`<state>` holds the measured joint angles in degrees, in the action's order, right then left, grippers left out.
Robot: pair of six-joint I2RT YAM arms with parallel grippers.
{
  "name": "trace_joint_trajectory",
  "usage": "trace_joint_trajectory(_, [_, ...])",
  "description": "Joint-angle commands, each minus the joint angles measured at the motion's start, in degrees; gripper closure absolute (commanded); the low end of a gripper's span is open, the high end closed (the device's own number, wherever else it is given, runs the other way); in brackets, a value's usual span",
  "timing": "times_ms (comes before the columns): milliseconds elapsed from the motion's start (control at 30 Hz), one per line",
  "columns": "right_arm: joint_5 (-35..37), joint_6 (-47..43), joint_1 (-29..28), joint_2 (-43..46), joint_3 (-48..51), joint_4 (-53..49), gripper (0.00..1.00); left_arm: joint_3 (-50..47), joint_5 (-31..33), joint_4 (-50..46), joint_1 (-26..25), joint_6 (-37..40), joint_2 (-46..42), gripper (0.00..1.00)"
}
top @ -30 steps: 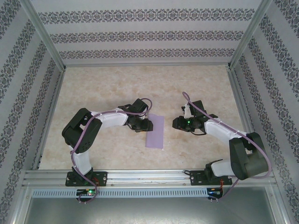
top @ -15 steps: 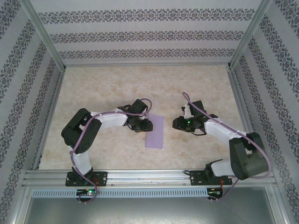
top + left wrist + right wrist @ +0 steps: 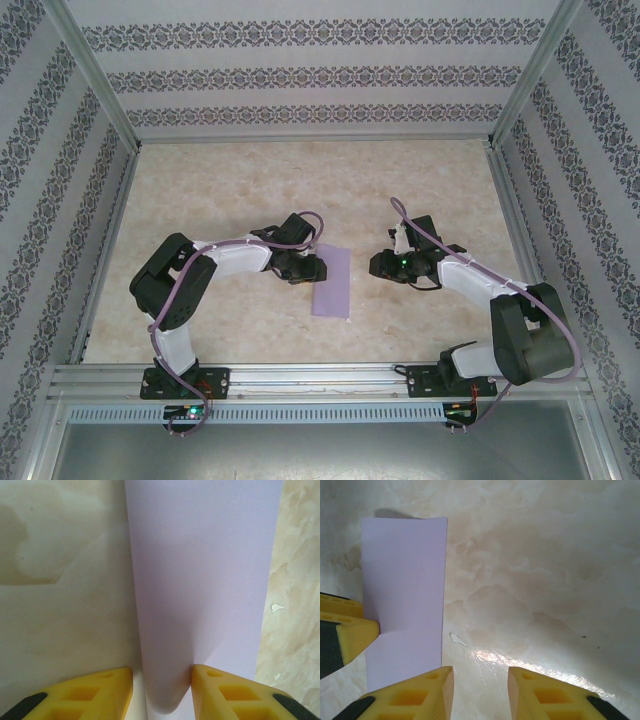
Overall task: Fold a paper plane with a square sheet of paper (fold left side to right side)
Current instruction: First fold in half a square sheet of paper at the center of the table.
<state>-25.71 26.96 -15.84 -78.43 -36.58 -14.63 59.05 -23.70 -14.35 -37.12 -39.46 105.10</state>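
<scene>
the left arm (image 3: 235, 255) rises from its base at the lower left of the top view, bends at a dark elbow and runs right toward the centre of the frame. there the left gripper (image 3: 308, 268) tips downward. in its wrist view its yellow fingers (image 3: 220, 692) stand partly apart along the bottom edge. the right arm (image 3: 480, 285) climbs from the lower right, folds at a bulky elbow and reaches left. the right gripper (image 3: 378, 265) sits just right of centre, its own fingers parted too.
</scene>
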Motion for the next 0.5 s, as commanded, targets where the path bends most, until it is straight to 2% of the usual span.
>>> trace_joint_trajectory(0, [0.84,-0.99,0.63,-0.48,0.45,-0.58,0.66,-3.21,4.99,-1.47,-0.14,-0.57,4.90,0.61])
trace_joint_trajectory(467, [-2.49,-0.09,0.26,-1.06,0.10,0.79,0.66,-2.97,5.10,-2.06,-0.17,-0.08,5.51,0.61])
